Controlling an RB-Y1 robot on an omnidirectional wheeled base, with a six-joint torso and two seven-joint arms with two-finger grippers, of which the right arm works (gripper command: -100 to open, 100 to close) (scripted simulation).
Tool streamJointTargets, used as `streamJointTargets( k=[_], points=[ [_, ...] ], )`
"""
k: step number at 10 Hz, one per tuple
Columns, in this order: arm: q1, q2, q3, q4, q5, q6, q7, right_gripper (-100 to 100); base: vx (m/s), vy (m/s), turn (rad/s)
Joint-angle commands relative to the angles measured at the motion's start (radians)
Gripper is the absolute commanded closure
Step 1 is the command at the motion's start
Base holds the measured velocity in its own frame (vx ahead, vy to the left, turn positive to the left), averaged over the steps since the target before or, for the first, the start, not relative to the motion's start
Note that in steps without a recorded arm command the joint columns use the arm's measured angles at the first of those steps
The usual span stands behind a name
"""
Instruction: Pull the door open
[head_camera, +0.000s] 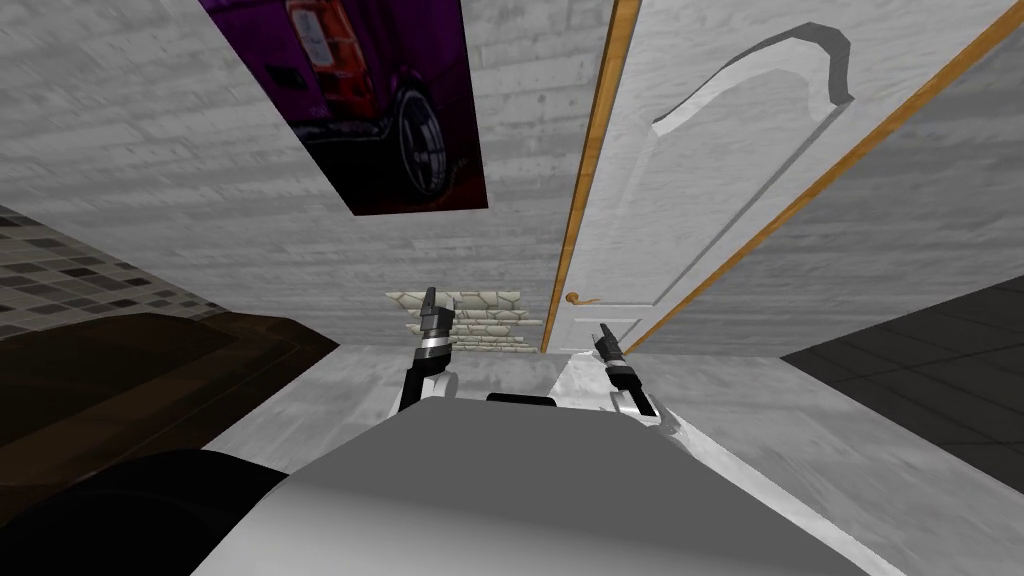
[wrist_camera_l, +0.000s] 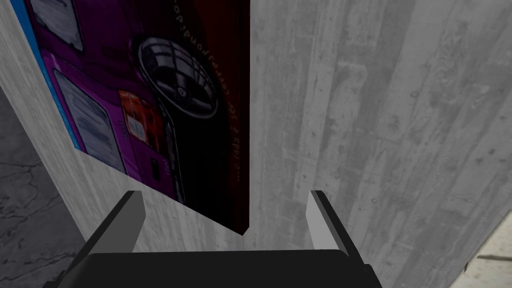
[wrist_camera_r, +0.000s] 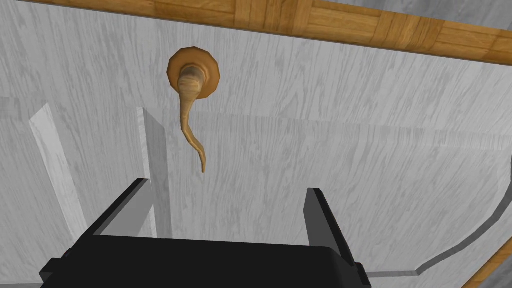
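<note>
Door (head_camera: 700, 180): white, at 1 o'clock.
Handle (wrist_camera_r: 190, 85): tan lever, 11 o'clock of right gripper (wrist_camera_r: 227, 192), apart.
Right gripper: fingers spread, empty.
Left gripper (wrist_camera_l: 222, 195): 11 o'clock, spread, empty.

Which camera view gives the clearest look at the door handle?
The right wrist view: the tan door handle appears close up, round rose and curved lever clear against the white door, ahead of the open right gripper. The head view shows it tiny at the door's edge. The left wrist view faces a wall.
</note>
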Motion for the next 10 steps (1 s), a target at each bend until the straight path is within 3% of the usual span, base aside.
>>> streamJointTargets(
  k=[1,7,9,10],
  points=[
    [-0.017,-0.010,0.001,0.050,0.000,-0.012,-0.006,-100,0.050,-0.025,0.070],
    [-0.067,-0.046,0.004,0.198,0.001,-0.033,-0.025,-100,0.074,-0.039,0.096],
    [-0.073,-0.051,0.004,0.217,0.002,-0.036,-0.027,-100,0.051,-0.027,0.045],
    [-0.084,-0.059,0.004,0.247,0.002,-0.040,-0.031,-100,0.052,-0.032,0.076]
  ],
)
